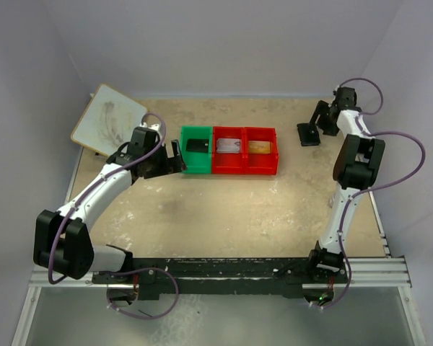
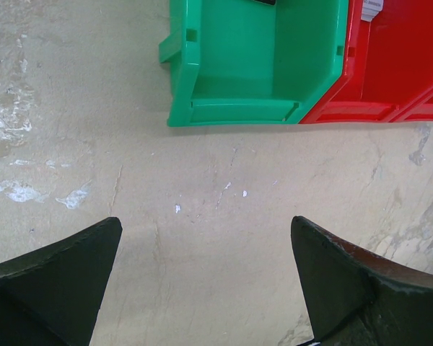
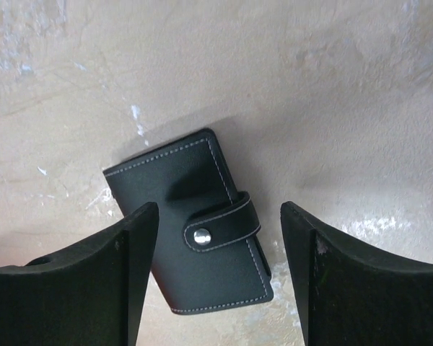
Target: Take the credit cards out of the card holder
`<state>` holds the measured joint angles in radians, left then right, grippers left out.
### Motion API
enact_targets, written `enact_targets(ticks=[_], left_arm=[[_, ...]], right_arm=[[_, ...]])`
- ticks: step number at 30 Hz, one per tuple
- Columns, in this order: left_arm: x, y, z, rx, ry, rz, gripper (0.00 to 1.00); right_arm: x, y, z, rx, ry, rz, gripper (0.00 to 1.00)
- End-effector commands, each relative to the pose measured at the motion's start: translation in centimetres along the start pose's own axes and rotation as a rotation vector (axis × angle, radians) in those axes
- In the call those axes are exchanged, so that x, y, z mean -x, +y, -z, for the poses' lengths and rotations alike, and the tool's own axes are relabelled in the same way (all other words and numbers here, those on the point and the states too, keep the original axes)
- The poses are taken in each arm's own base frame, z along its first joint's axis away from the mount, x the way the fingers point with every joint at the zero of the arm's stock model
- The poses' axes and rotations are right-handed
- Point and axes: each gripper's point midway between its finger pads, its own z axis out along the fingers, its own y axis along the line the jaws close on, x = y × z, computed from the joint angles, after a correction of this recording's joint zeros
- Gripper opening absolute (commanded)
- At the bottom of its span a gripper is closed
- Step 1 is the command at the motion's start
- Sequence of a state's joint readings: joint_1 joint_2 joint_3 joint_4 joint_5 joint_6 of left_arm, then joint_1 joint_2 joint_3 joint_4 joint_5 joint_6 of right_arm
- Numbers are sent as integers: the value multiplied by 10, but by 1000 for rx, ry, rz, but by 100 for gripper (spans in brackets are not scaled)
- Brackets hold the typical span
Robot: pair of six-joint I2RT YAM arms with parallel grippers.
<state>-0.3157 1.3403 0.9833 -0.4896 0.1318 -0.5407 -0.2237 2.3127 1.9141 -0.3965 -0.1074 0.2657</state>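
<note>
The card holder [image 3: 191, 238] lies flat on the table [image 1: 224, 209] at its far right. It is folded shut, black side up, with its strap fastened over the edge by a silver snap [image 3: 200, 234]. In the wrist view it sits at a slant. No cards show from it.

The right gripper [image 3: 218, 216] hangs right over it with its jaws spread, one finger on each side. The left finger [image 3: 123, 267] overlaps the holder's edge in this view, and whether it touches I cannot tell. The right finger [image 3: 325, 274] stands clear of it.

Well to the left, in the far middle of the table, a green bin [image 1: 187, 164] and two red bins [image 1: 245, 167] stand in a row, touching. A dark card [image 1: 196, 145] lies in the green one, a pale card [image 1: 229, 145] in the middle bin and a yellowish card [image 1: 258, 147] in the right one.

The left gripper [image 2: 206, 281] is released, jaws wide, over bare table just left of the green bin and holding nothing. A pale board [image 1: 108, 119] leans at the far left corner.
</note>
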Motion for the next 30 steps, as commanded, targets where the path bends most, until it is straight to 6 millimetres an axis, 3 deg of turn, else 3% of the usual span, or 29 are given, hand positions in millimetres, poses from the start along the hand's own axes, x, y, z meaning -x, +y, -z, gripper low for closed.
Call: enact_targets(ticks=[1, 7, 11, 16, 18, 22, 25, 30], left_arm=[[12, -13, 10, -52, -54, 4, 98], [17, -16, 16, -58, -80, 7, 98], [18, -16, 18, -58, -83, 2, 98], [21, -20, 19, -70, -91, 12, 98], [23, -24, 19, -89, -99, 28, 98], [28, -31, 19, -120, -115, 49, 98], [30, -32, 17, -121, -116, 49, 98], [28, -30, 16, -115, -107, 45, 98]], right_arm=[[23, 4, -2, 10, -61, 36, 72], [-11, 13, -19, 50, 38, 55, 63], [-4, 12, 0, 36, -71, 48, 54], [-18, 10, 31, 27, -107, 41, 43], [-29, 9, 42, 33, -106, 41, 40], [-73, 18, 58, 87, -55, 59, 34], [-100, 15, 67, 68, -23, 56, 34], [-129, 11, 94, 39, -16, 50, 37]])
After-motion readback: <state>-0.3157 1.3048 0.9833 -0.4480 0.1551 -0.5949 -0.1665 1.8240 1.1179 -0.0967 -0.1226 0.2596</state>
